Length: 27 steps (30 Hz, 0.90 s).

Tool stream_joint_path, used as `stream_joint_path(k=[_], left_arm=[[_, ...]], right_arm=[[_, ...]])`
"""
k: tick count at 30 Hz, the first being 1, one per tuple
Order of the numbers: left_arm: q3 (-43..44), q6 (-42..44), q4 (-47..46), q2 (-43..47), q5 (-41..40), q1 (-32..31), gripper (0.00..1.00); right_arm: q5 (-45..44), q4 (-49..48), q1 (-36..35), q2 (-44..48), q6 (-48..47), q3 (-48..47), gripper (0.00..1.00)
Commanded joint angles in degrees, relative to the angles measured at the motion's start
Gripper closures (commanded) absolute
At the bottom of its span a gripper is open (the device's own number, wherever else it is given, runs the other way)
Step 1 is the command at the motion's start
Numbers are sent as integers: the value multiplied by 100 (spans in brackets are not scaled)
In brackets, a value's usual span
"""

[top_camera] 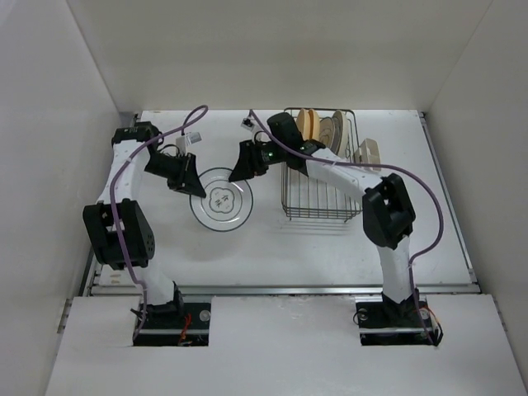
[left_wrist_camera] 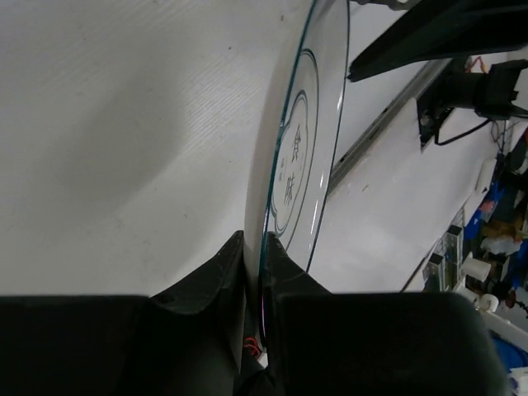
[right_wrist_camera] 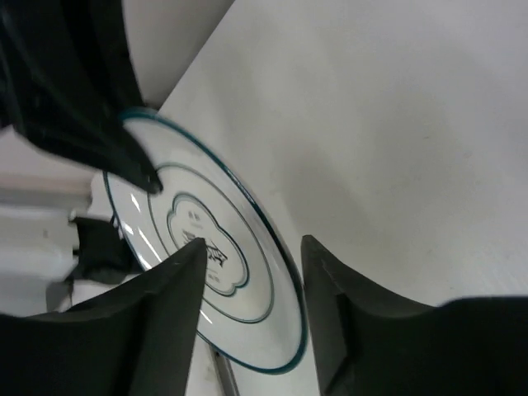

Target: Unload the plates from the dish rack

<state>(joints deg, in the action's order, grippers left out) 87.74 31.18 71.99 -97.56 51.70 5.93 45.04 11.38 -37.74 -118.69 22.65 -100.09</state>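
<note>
Holding the plate (top_camera: 221, 200) at centre frame, left jaws are clamped on its rim; right jaws stand apart, suggesting a handover from the rack (top_camera: 323, 216).

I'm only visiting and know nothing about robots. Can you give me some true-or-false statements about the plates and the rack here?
1. The left gripper is clamped on the rim of the patterned plate. True.
2. The right gripper is shut tight on that plate. False: its jaws stand apart, with the rim between them.
3. The dish rack is empty. False: other plates stand at its far end.
4. The patterned plate is outside the rack, to its left in the top view. True.
</note>
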Motion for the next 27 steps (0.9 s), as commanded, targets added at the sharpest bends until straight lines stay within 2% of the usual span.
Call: stream_joint_path(k=[1, 2, 4, 5, 6, 7, 8, 9, 13, 14, 15, 16, 18, 20, 27], left_arm=[[41, -426, -253, 123, -414, -57, 100], [41, -620, -429, 71, -520, 12, 100], [41, -1279, -1000, -8, -801, 83, 100], [41, -1455, -1168, -157, -1098, 162, 100], [41, -1622, -1491, -263, -1275, 215, 100], [41, -1893, -1625, -377, -1433, 285, 100], [171, -2001, -1731, -517, -1661, 285, 100], [260, -2089, -1810, -832, -1733, 355, 100], [892, -2213, -1803, -1651, -1734, 478, 100], [1007, -2265, -1802, -1792, -1734, 479, 100], [1182, -2265, -1802, -1923, -1882, 479, 100], [1244, -2318, -1802, -2134, -1988, 479, 100], [1297, -2370, -1802, -2284, -2198, 479, 100], [1298, -2432, -1802, -2452, -2454, 479, 100], [1544, -2678, -1504, -2892, -2692, 479, 64]], right_arm=[[-1028, 231, -68, 241, 99, -765, 43], [-2041, 677, -67, 302, 99, -923, 41], [-3162, 988, -15, 679, 99, -924, 37], [-3698, 1085, -14, 846, 99, -872, 30], [-4722, 1208, -14, 1022, 99, -724, 26], [-5219, 1279, -14, 1346, 99, -652, 24], [-5712, 1366, -14, 1488, 99, -600, 22], [-6813, 1611, 46, 1594, 99, -599, 21], [-9120, 2165, 256, 1745, 117, -546, 18], [-9344, 2271, 319, 1744, 64, -616, 20], [-9503, 2368, 389, 1657, -49, -677, 29], [-9696, 2447, 503, 1657, -51, -730, 33], [-9698, 2501, 626, 1595, -278, -731, 38], [-9331, 2379, 819, 1595, -332, -731, 39], [-8417, 2325, 1347, 1437, -332, -748, 39]])
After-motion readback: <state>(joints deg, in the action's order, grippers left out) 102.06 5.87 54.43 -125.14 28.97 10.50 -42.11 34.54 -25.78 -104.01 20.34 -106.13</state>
